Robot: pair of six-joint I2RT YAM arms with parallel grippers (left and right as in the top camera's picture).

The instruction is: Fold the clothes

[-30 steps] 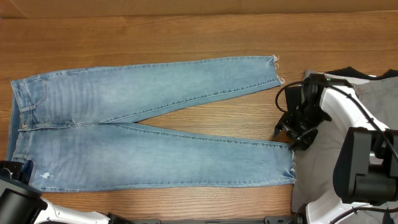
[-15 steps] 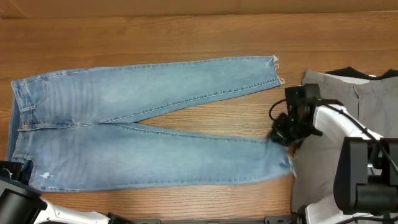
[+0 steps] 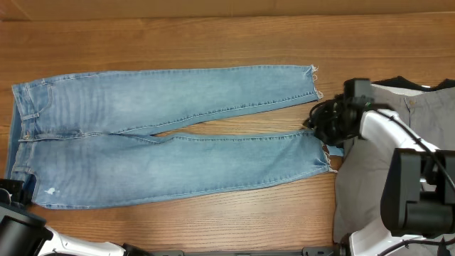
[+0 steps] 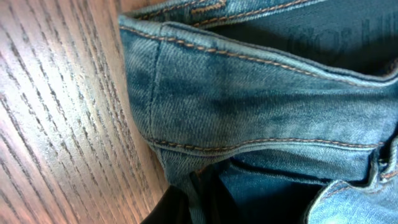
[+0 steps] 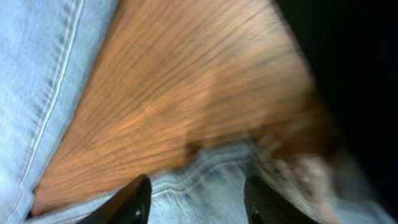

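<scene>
The jeans (image 3: 163, 142) are matt blue denim, faded pale on the legs, with raised tan stitching (the weave looks coarse in the left wrist view) and frayed whitish hems. The table (image 3: 213, 43) is brown wood with a dull, open grain. The arm (image 3: 387, 131) has smooth white plastic shells. The grey cloth (image 3: 434, 114) is matt.

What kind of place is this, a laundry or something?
Probably a robotics test bench, not a laundry: jeans spread flat on a wooden table, a white robot arm reaching to their hem, and a grey garment lying alongside.
</scene>
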